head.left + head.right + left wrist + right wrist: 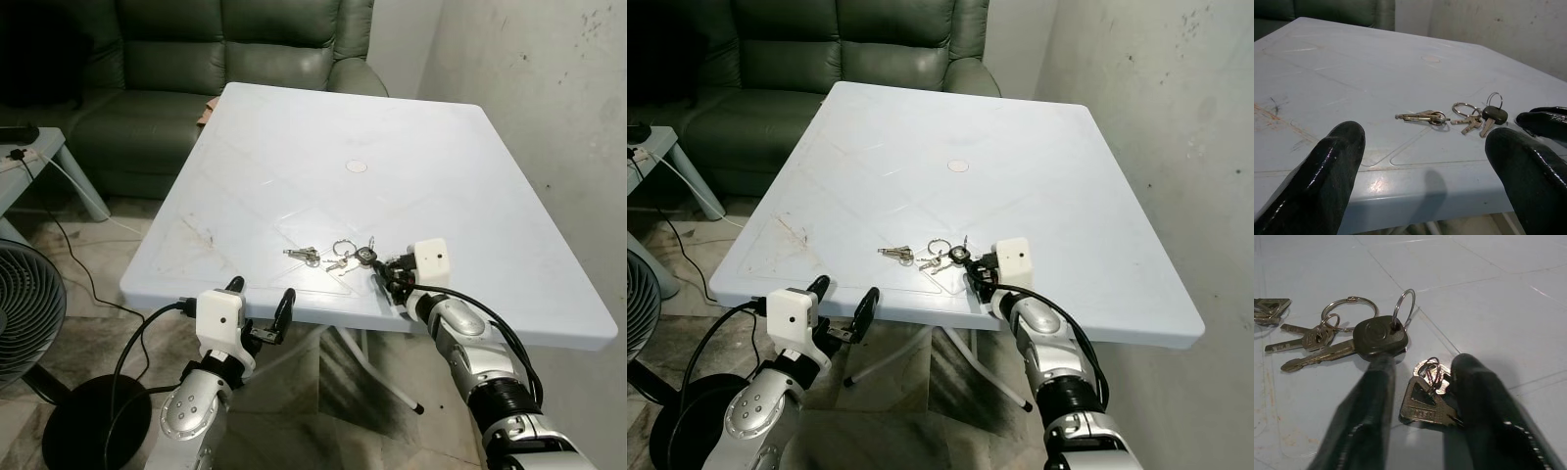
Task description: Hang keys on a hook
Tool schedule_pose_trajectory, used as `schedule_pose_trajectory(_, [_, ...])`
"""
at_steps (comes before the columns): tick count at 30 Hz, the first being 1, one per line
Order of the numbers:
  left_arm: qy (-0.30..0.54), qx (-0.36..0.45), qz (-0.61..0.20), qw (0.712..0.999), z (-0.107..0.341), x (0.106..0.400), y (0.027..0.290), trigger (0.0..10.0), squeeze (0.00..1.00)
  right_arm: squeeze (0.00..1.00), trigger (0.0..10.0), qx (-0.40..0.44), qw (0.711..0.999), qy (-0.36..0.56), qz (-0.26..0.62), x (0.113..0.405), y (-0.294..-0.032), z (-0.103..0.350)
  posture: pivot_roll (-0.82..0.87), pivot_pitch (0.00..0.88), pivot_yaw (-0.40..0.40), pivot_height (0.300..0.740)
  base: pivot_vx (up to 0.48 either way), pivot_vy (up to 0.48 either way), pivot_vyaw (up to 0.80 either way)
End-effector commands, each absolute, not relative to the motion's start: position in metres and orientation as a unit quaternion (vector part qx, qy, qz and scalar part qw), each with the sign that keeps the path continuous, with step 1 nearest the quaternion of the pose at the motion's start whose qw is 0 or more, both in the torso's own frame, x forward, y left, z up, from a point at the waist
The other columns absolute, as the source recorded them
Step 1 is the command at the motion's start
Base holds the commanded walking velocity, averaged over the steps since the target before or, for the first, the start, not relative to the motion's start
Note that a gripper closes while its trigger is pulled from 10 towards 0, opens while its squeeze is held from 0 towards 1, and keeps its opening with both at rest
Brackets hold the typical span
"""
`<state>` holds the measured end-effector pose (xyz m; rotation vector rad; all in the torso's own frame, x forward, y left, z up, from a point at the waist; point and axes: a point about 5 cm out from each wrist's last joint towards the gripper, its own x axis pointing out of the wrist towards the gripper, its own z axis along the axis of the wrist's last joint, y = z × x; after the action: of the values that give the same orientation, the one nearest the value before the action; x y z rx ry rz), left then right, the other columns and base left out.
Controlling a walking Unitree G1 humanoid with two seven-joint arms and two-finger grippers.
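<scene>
Several keys lie near the front edge of the pale blue table [323, 127]. There is a silver bunch [303, 255], a ring with small keys [341, 255] and a black-headed key [365, 255]. My right gripper [1426, 363] rests low on the table just right of them. Its fingers [1366, 421] are pressed in on a small key bunch [1425, 401] lying flat between them, and one fingertip touches the black key head [1380, 335]. My left gripper [260, 305] hangs open just in front of and above the table edge, its fingers [1317, 181] spread wide and pointing at the keys.
A dark green sofa [235, 59] stands behind the table. A fan [24, 313] with its round base and cables is on the floor at the left, beside a small side table [29, 157]. A bare wall [549, 108] runs close along the right side.
</scene>
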<state>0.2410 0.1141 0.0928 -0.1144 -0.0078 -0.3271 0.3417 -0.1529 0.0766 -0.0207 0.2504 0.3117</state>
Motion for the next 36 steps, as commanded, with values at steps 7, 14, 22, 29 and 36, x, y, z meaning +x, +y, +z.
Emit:
schedule_pose_trajectory(7, [-0.005,-0.052,-0.16,0.986,0.095,0.24,0.115,10.0,0.0,0.0,10.0,-0.019,0.978,0.126,0.163,0.342,-0.161,0.079,0.04,0.056,-0.057,0.732,0.0,0.0,0.0])
schedule_pose_trajectory(14, [-0.005,-0.051,-0.159,0.986,0.095,0.241,0.115,10.0,0.0,0.0,10.0,-0.026,0.977,0.13,0.165,0.341,-0.166,0.079,0.03,0.059,-0.055,0.732,0.0,0.0,0.0])
schedule_pose_trajectory(22, [-0.005,-0.051,-0.159,0.986,0.096,0.241,0.114,10.0,0.0,0.0,9.0,-0.026,0.976,0.132,0.169,0.341,-0.167,0.079,0.03,0.064,-0.056,0.732,0.0,0.0,0.0])
schedule_pose_trajectory(29, [-0.006,-0.052,-0.156,0.986,0.096,0.243,0.114,10.0,0.0,0.0,2.4,-0.026,0.975,0.133,0.175,0.34,-0.165,0.079,0.03,0.064,-0.057,0.732,0.0,0.0,0.0])
schedule_pose_trajectory(36, [-0.007,-0.052,-0.155,0.986,0.097,0.243,0.114,10.0,0.0,0.0,1.3,-0.026,0.976,0.131,0.17,0.342,-0.165,0.081,0.03,0.063,-0.059,0.732,0.0,0.0,0.0])
